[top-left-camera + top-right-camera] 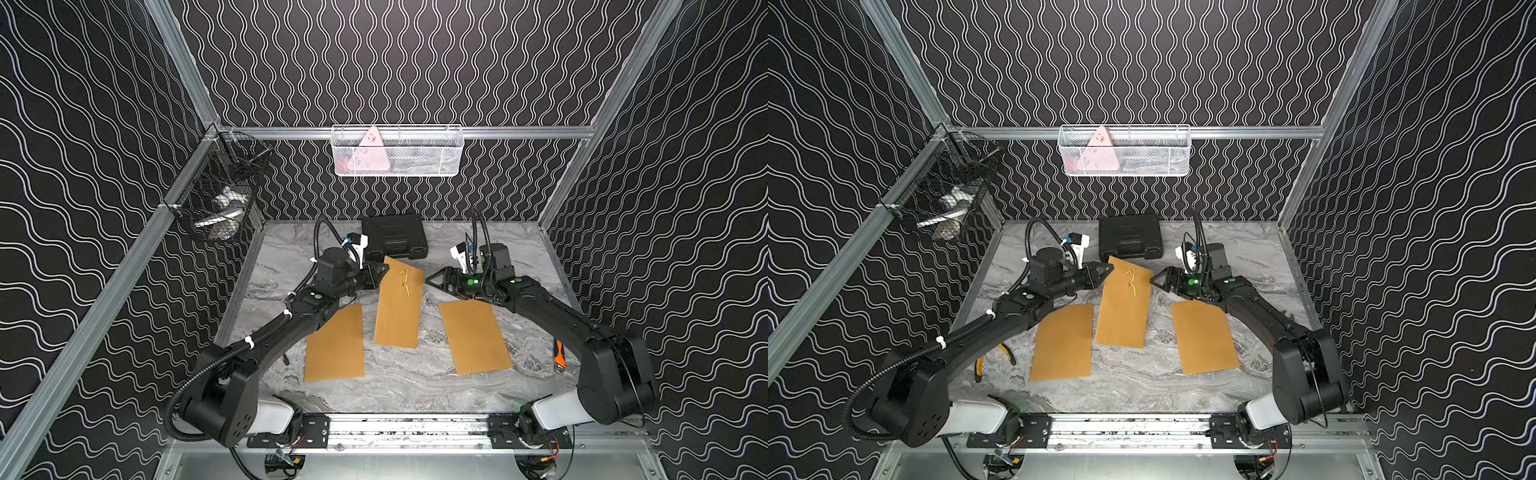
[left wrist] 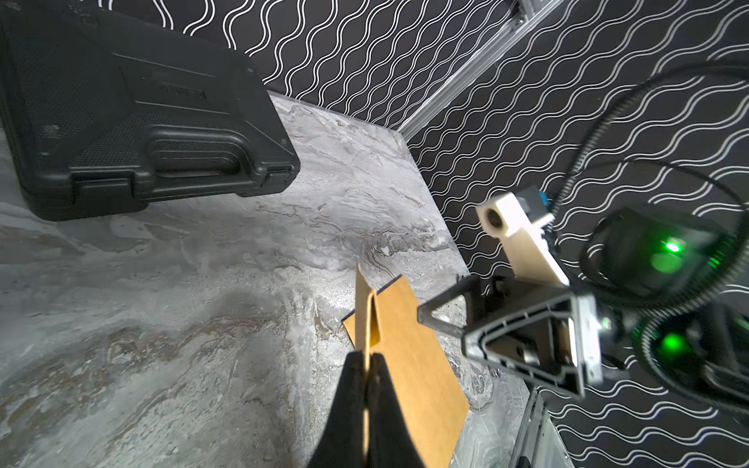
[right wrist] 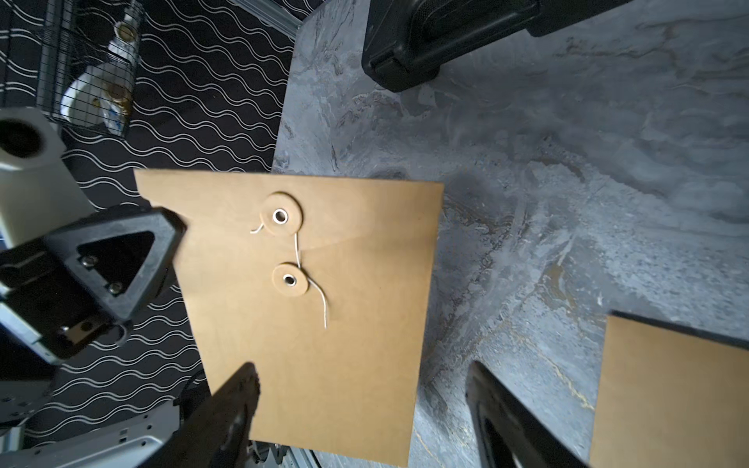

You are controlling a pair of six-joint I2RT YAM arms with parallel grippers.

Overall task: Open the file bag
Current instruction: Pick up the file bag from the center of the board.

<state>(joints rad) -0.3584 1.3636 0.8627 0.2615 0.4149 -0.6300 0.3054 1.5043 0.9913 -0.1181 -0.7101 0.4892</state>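
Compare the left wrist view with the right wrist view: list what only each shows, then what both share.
Only left wrist: the edge of the file bag pinched in the shut left gripper, seen edge-on. Only right wrist: the bag's face with its two discs and string, a second envelope, the wire basket. Both: the file bag, both grippers with the right gripper open, the black case, the marble table.
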